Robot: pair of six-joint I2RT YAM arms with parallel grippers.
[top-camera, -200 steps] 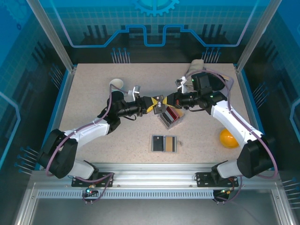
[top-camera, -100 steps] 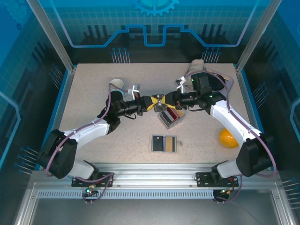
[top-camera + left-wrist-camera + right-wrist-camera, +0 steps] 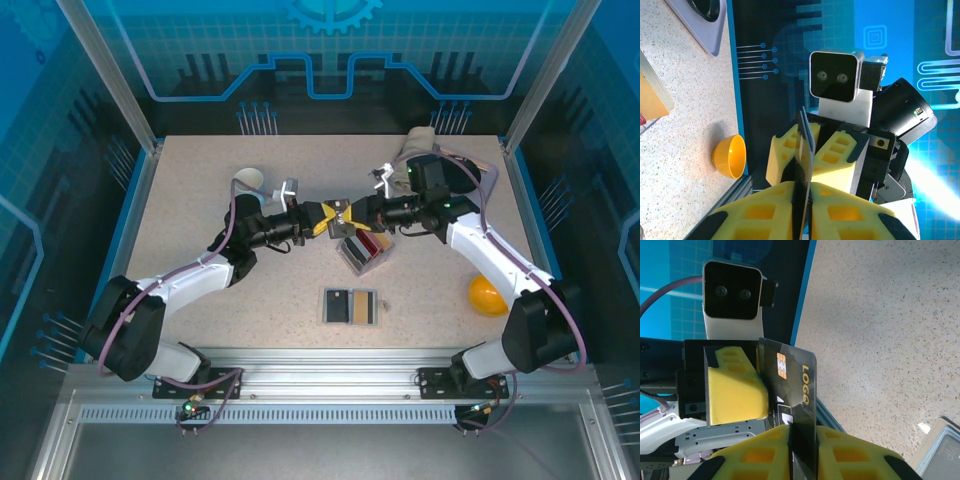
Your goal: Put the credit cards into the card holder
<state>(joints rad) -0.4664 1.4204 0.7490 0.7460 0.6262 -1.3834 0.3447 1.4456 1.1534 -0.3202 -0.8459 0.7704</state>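
Observation:
A black credit card (image 3: 795, 385) with a gold chip and gold lettering hangs in mid-air above the table's middle, seen edge-on (image 3: 805, 150) from the left wrist. My left gripper (image 3: 328, 217) (image 3: 807, 187) is slightly open around one end of it. Facing it from the other side, my right gripper (image 3: 352, 214) (image 3: 802, 432) is slightly open around the other end. The card holder (image 3: 350, 306) lies open flat nearer the front, showing a dark and a tan panel. More credit cards, red among them, stand in a small clear tray (image 3: 362, 250) just below the grippers.
A yellow bowl (image 3: 487, 295) (image 3: 730, 156) sits near the right edge. A white cup-like object (image 3: 250, 180) lies back left, behind the left arm. A beige object (image 3: 420, 140) rests at the far right. Blue walls enclose the table.
The left gripper has risen slightly, the right one has barely moved. The black card has stayed between them.

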